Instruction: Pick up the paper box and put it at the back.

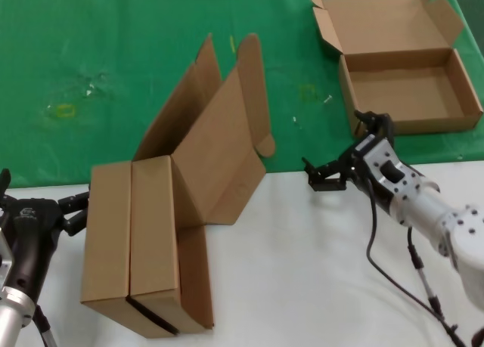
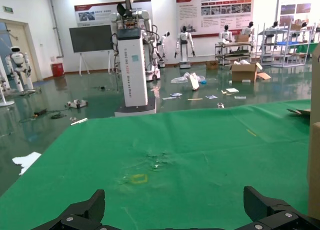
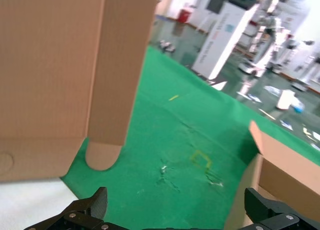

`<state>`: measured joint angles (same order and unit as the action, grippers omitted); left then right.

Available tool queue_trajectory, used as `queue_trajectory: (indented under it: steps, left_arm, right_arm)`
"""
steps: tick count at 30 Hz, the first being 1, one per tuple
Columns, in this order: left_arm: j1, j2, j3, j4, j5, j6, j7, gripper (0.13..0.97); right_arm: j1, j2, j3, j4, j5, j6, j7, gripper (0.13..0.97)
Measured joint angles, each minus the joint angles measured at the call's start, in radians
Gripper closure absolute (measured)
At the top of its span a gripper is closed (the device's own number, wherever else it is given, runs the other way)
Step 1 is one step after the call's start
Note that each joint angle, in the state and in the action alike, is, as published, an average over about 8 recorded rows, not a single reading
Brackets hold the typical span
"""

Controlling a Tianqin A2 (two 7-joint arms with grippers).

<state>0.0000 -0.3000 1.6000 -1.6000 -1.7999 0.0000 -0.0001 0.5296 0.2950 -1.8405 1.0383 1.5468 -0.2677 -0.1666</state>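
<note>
A brown paper box (image 1: 408, 82) lies open on the green cloth of the back (image 1: 113, 52) at the far right, its lid folded away. My right gripper (image 1: 344, 150) hovers open and empty just in front of that box's near left corner, over the cloth's front edge. In the right wrist view the box's wall (image 3: 280, 175) shows beside my open right gripper (image 3: 175, 212). Two more boxes of the same look (image 1: 144, 241) stand on edge side by side on the white table. My left gripper (image 1: 41, 190) is open just left of them.
The raised lids (image 1: 219, 135) of the two standing boxes lean back over the cloth's edge; one fills part of the right wrist view (image 3: 55, 64). The left wrist view shows creased green cloth (image 2: 165, 140) and a box edge (image 2: 315, 140). Cables trail from my right arm (image 1: 393, 279).
</note>
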Motion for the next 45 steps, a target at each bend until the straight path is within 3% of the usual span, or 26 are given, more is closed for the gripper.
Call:
queue_trajectory:
  steps: [24,45]
  left_arm:
    - [0.0,0.0,0.0,0.0,0.0,0.0,0.0,0.132]
    - [0.0,0.0,0.0,0.0,0.0,0.0,0.0,0.132]
  right_arm:
    - [-0.455,0.004,0.206,0.482,0.217,0.23,0.143,0.129]
    - [-0.48,0.005,0.218,0.509,0.229,0.243,0.151,0.129]
